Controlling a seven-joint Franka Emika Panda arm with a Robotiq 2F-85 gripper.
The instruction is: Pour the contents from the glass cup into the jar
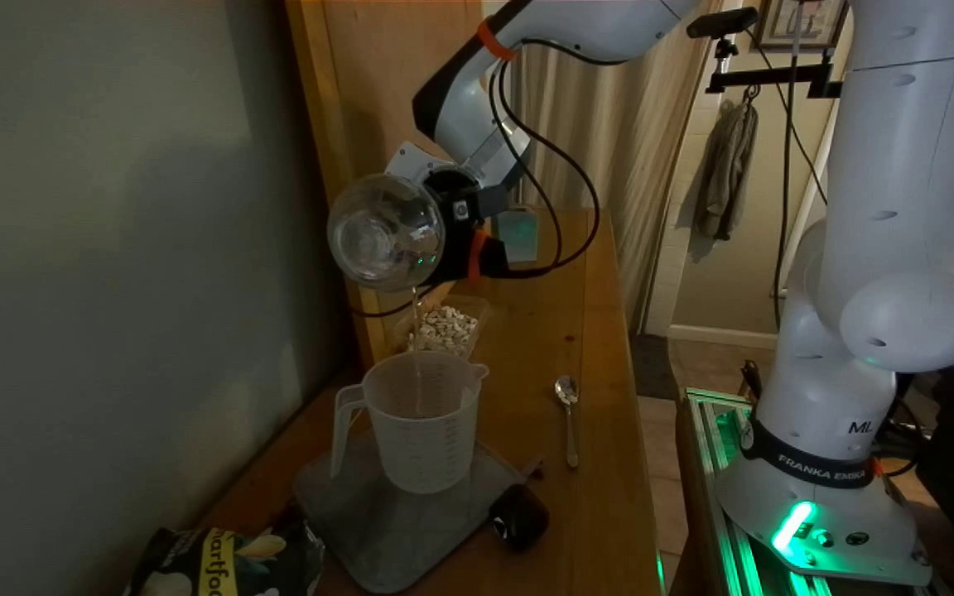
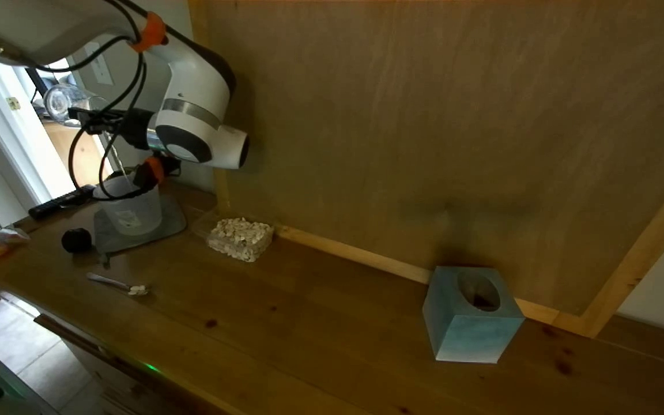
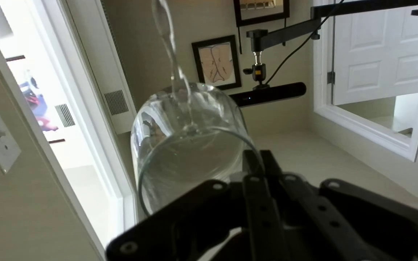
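Glass cup [image 1: 384, 232], clear and rounded, is tilted above the jar [image 1: 427, 451], a translucent, tapered plastic vessel with handle and spout. The hand [image 3: 260, 163] is clamped on the cup's smooth wall at the rim. A clear, twisted stream [image 3: 168, 34] falls into the jar, which stands on a flat grey board [image 1: 394, 538] on the wooden table [image 1: 601, 513]; a shiny metal spoon [image 1: 570, 426] lies near

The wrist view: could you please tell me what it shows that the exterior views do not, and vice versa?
Only the wrist view shows a grey slatted grille. Only the exterior views show a translucent plastic handled pitcher, a silver metal spoon and a blue cube-shaped box. All share a clear glass tumbler, tilted in the black gripper, pouring clear liquid.
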